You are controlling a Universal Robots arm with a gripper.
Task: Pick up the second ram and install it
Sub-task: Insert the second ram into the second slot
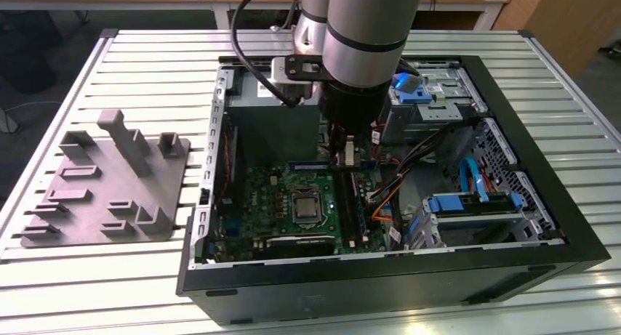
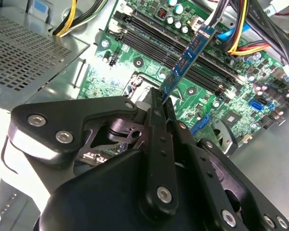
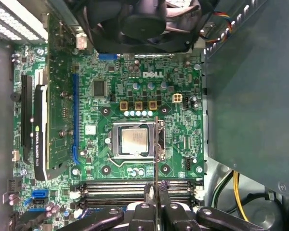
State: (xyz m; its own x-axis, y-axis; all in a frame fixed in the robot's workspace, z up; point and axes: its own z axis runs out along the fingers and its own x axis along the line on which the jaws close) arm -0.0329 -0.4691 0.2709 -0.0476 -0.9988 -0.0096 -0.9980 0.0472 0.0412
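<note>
Inside the open computer case point(image 1: 388, 284), the gripper point(image 2: 160, 103) is clamped tight on the middle of the second ram point(image 2: 188, 60). The stick hangs above the green motherboard point(image 2: 231, 101), near its memory slots point(image 2: 154, 36).

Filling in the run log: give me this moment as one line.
phase: install | claw: shut on second ram | position: inside case, over motherboard memory slots | seated: no

arm point(image 1: 364, 22) vertical, wrist down | gripper point(image 2: 161, 103): jaws pinched together (clamping the second ram point(image 2: 188, 55) edge-on)
</note>
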